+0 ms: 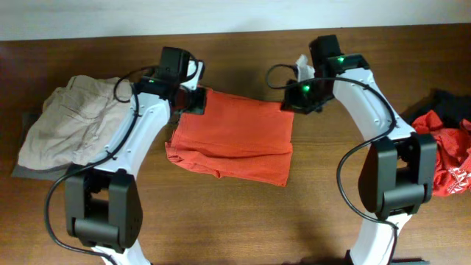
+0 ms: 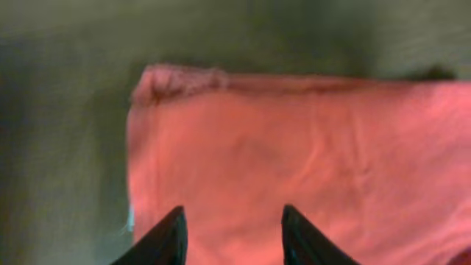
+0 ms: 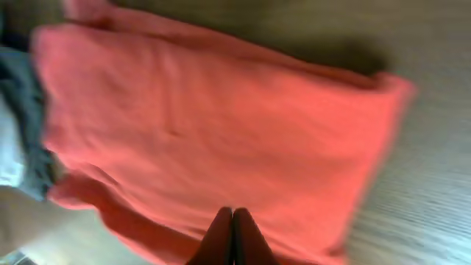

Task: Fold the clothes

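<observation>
The orange-red T-shirt (image 1: 232,136) lies folded into a rough rectangle on the middle of the wooden table, plain side up, with no print showing. My left gripper (image 1: 197,99) is over its far left corner. In the left wrist view its jaws (image 2: 232,217) are open above the cloth (image 2: 294,147) and hold nothing. My right gripper (image 1: 291,103) is at the far right corner. In the right wrist view its fingertips (image 3: 233,213) are pressed together above the shirt (image 3: 221,118), with no cloth visible between them.
A beige garment (image 1: 70,121) lies heaped at the left on a grey sheet (image 1: 22,169). A red white-printed shirt (image 1: 449,162) and a black garment (image 1: 450,103) lie at the right edge.
</observation>
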Tool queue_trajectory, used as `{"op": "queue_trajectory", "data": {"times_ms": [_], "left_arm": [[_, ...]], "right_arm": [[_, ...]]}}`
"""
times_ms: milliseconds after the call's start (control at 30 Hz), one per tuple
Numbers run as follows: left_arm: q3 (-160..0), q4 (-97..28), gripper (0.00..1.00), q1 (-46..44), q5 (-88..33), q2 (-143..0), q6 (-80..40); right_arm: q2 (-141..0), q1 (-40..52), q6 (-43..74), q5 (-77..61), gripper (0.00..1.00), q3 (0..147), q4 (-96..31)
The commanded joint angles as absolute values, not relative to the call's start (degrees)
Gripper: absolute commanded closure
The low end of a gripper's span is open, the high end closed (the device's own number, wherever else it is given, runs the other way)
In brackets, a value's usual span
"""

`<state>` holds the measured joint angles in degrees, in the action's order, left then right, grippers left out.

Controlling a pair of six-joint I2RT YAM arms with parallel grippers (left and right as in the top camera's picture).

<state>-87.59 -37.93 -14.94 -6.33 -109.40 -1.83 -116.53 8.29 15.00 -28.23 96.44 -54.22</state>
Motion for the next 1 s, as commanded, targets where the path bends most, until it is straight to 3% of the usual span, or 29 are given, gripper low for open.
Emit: {"op": "queue_trajectory", "data": {"times_ms": [0, 133, 367, 600, 767, 867, 967], "left_arm": [[-87.8, -33.7, 0.63, -15.2, -7.9, -114.9, 0.9], [-87.8, -30.4, 0.71, -14.7, -7.7, -120.1, 0.9], [-87.8, -29.1, 0.73, -13.2, -4.8, -123.8, 3.1], [-87.8, -30.5, 0.70, -11.3, -3.6, -123.8, 3.1], [-87.8, -31.8, 0.69, -11.0, -3.7, -123.7, 3.1], [-89.4, -32.2, 0.54, -11.1, -6.9, -122.7, 3.0], [-92.9, -34.6, 0.48, -11.1, -10.9, -121.0, 2.6]], "right_arm": [[-118.3, 11.7, 20.9, -32.2, 0.96, 96.9, -50.0], [-121.5, 14.9, 25.9, -28.8, 0.96, 96.9, -45.9], [-127.1, 17.9, 28.2, -15.7, 0.96, 96.9, -49.8], [-128.2, 12.9, 28.8, 3.7, 0.96, 96.9, -58.2], [-128.0, 7.0, 19.1, 3.6, 0.96, 97.2, -58.7], [-127.6, 3.8, 9.2, -1.9, 0.96, 99.9, -60.9], [-126.6, 2.1, 3.2, -8.9, 0.91, 104.0, -66.7]]}}
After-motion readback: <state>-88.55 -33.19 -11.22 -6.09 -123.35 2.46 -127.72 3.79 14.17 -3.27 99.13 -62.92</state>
